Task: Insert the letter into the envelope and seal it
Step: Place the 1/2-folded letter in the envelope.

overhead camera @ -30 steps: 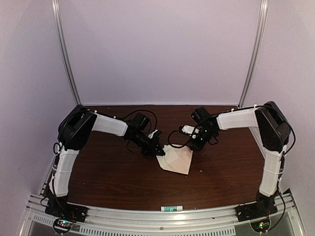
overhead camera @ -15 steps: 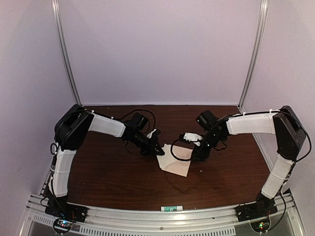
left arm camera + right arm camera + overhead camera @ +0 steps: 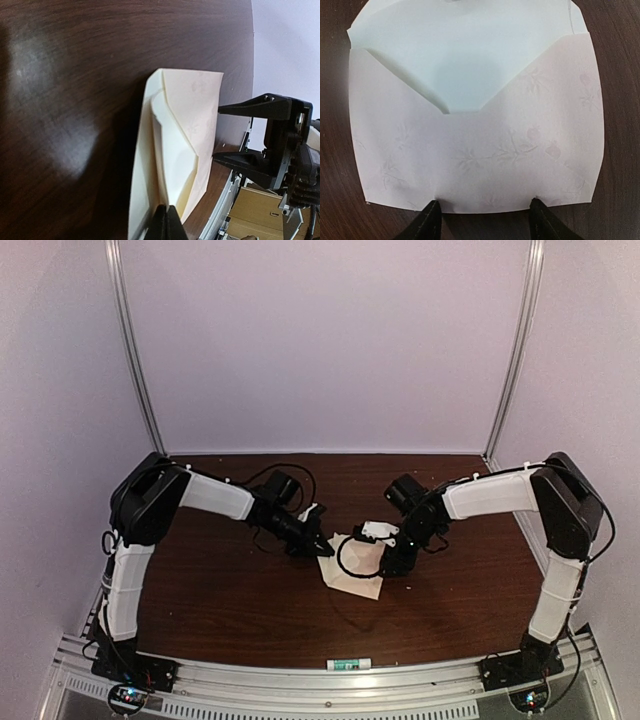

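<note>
My left pincer [image 3: 165,224] is clenched on the envelope [image 3: 200,115] edge; my right pincer [image 3: 485,220] hangs released, its 2 fingertips just short of it. I should push squarely, low.

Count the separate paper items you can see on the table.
1: the envelope lies between the left pincer, shut on its edge, and the open right pincer. A paler sheet in its mouth may be the letter or only lining.
</note>
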`<state>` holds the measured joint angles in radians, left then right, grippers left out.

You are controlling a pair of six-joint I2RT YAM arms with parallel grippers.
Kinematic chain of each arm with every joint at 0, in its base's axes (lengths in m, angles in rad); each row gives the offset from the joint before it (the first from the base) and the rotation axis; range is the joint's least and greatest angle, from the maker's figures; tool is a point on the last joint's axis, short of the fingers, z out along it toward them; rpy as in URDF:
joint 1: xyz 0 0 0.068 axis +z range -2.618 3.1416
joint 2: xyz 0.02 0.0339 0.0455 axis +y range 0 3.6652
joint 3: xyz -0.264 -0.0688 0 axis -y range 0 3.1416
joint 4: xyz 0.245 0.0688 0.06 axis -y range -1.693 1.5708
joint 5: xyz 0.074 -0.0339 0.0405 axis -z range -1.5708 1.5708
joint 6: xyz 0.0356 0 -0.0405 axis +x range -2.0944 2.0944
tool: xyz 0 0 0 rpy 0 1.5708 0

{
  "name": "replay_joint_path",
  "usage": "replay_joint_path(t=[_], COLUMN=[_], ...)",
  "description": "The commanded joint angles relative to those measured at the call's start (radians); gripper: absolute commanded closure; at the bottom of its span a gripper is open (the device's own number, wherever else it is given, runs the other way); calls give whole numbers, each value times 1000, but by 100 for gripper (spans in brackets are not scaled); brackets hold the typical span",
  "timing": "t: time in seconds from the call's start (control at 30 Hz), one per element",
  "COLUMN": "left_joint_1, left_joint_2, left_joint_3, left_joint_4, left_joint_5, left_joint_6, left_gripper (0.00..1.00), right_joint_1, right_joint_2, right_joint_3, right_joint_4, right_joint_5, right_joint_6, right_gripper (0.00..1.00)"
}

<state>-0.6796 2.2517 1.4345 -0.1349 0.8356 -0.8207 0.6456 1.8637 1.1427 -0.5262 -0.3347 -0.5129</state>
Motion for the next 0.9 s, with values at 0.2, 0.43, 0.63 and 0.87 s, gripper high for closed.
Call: replay_joint_path(t=[0.2, 0.43, 0.63, 0.87], left_joint_1=[15, 25, 25, 25], left_joint_2=[62, 52, 22, 3], left_joint_3=[84, 105, 65, 46], left_joint_4=[-45, -92, -69, -67], left_joint_5=[28, -15, -16, -13], left_joint_6=[34, 62, 51, 54], left_gripper=[100, 100, 100, 100], right_joint_1=[7, 6, 6, -11], right_joint_2=[39, 16, -30, 12], right_joint_3=[-12, -1, 16, 51], right_joint_4=[-10, -37, -23, -12], right_joint_5=[10, 27, 40, 25], right_joint_6=[-7, 9, 26, 35], right_gripper=[40, 40, 39, 38])
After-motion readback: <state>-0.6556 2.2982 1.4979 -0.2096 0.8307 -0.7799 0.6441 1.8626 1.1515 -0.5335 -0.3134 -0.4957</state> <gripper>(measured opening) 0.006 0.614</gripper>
